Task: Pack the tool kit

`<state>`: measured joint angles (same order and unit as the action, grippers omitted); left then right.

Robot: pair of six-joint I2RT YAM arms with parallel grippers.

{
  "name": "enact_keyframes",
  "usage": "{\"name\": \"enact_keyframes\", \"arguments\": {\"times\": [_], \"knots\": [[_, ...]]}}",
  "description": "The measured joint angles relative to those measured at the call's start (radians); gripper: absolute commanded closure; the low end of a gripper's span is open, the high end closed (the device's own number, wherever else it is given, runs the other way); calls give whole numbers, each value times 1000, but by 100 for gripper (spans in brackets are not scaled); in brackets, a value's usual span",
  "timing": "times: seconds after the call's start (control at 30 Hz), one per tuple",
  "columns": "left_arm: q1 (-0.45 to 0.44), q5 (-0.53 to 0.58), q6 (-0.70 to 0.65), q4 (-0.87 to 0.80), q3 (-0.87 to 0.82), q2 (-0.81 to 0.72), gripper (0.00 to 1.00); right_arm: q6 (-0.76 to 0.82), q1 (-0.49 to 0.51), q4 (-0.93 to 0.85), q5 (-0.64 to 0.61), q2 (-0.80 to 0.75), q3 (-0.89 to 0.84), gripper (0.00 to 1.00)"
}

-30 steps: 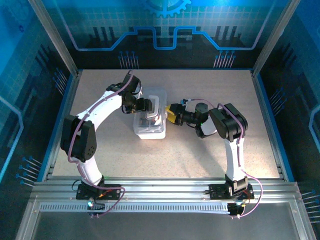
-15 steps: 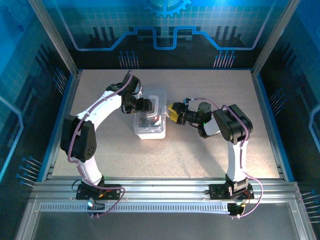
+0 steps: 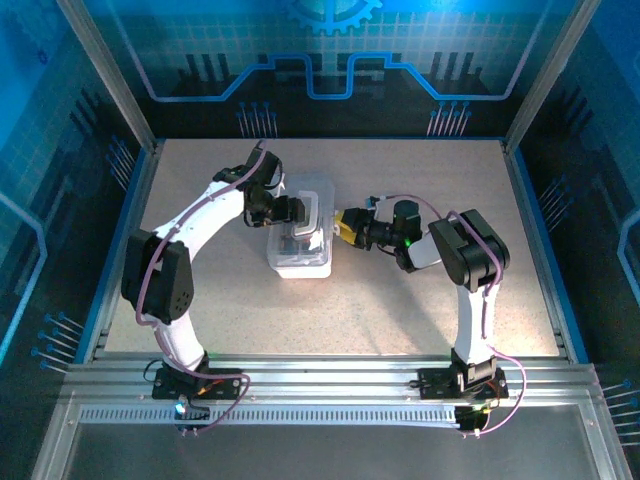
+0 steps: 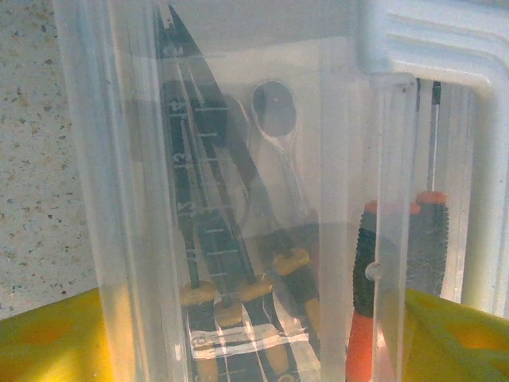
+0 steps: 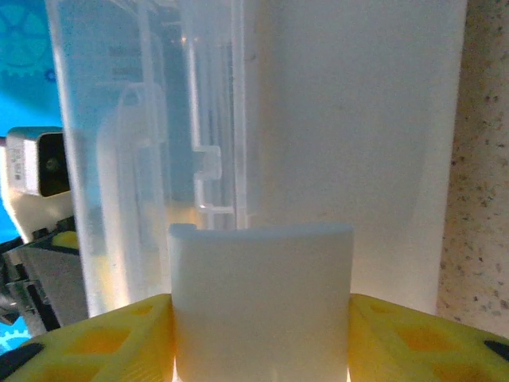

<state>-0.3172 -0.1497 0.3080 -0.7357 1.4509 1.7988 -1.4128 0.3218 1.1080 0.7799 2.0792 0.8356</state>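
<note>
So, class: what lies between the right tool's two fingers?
A white tab of the case fills the gap between the right tool's yellow fingers, in the right wrist view.

The speckled beige table (image 3: 420, 330) lies bare on the near and far sides of the clear whitish rectangular plastic case (image 3: 300, 262), giving open passage there. Close in, the left claw (image 3: 296, 212) blocks the case's left flank and the right claw (image 3: 338, 225) its right, with yellow fingers (image 5: 119, 338) tight against a white tab (image 5: 261, 294). Inside, a silver ratchet wrench (image 4: 274, 119) and a red-and-black-handled screwdriver (image 4: 425, 255) crowd the floor. Blue panel walls (image 3: 60, 200) bound the table.
</note>
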Motion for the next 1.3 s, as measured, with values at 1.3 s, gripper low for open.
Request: {"name": "enact_keyframes", "arguments": {"times": [1.3], "knots": [[-76,146,30,-101,98,76,91,46,-8,-90,-15,-32,-5,62]]}}
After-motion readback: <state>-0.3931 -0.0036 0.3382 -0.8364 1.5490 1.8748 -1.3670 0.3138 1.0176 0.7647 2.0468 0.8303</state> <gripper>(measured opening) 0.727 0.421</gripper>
